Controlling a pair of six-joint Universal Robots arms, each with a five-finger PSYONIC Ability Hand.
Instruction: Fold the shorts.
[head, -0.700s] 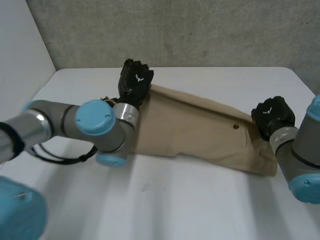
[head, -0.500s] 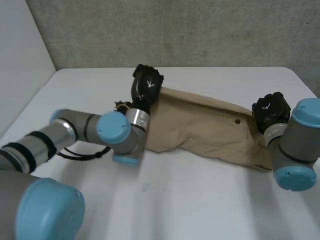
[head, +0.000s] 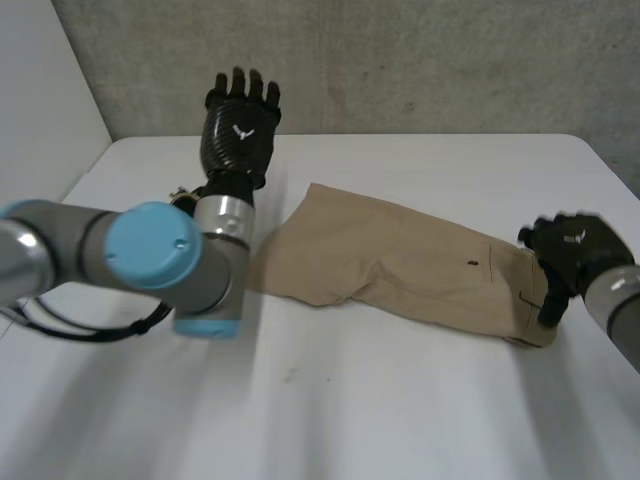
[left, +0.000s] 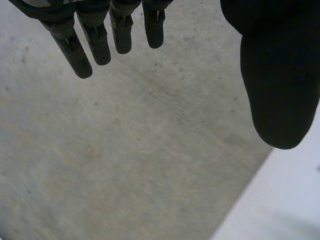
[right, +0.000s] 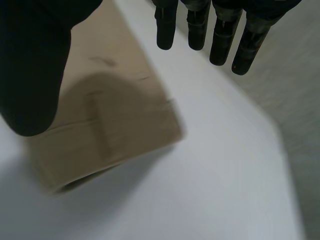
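Observation:
Tan shorts (head: 400, 265) lie folded lengthwise across the white table (head: 330, 420), the waistband end toward my right arm. My left hand (head: 238, 125) is raised above the table's far left part, off the cloth, its fingers (left: 92, 37) straight and holding nothing. My right hand (head: 572, 255) hovers at the waistband end, just past the cloth's edge. Its fingers (right: 220, 30) are straight and spread over the waistband corner (right: 107, 130), and grip nothing.
A grey wall (head: 420, 65) rises behind the table's far edge, and a pale wall (head: 40, 110) stands at the left. My left arm (head: 150, 260) crosses the table's left part, close to the shorts' leg end.
My left hand has let go of the shorts' far leg edge and lifted up and leftward, fingers opening. My right hand has released the waistband and stayed close to it. The shorts now lie flat.

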